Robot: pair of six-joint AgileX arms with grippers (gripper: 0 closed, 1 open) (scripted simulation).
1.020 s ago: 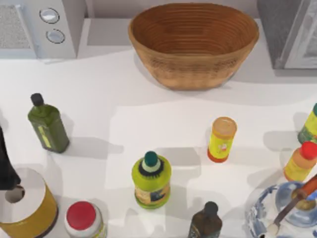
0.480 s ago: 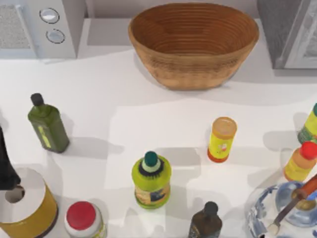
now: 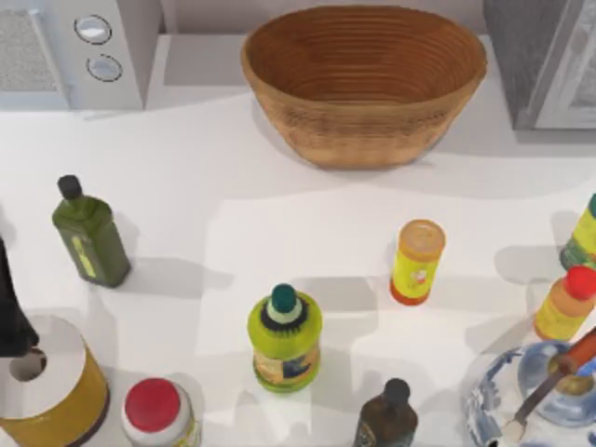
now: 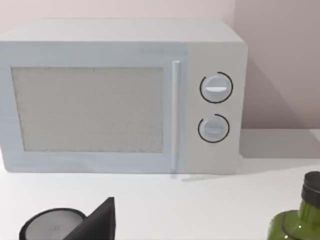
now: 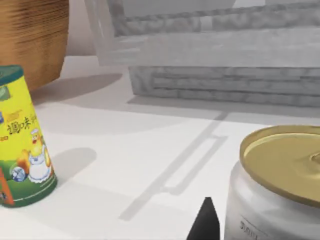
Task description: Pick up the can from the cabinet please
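The can [image 5: 280, 180] is being crowded just beside the right end effector [image 5: 206, 222], its grip indiscernible; toppling is being risked.

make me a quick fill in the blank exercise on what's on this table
1. The wicker basket at the table's back holds ____.
2. The microwave has ____ round dials.
3. The dark green bottle has a ____ cap.
4. The jar at the front edge has a ____ lid.

Missing words: nothing; two; black; red
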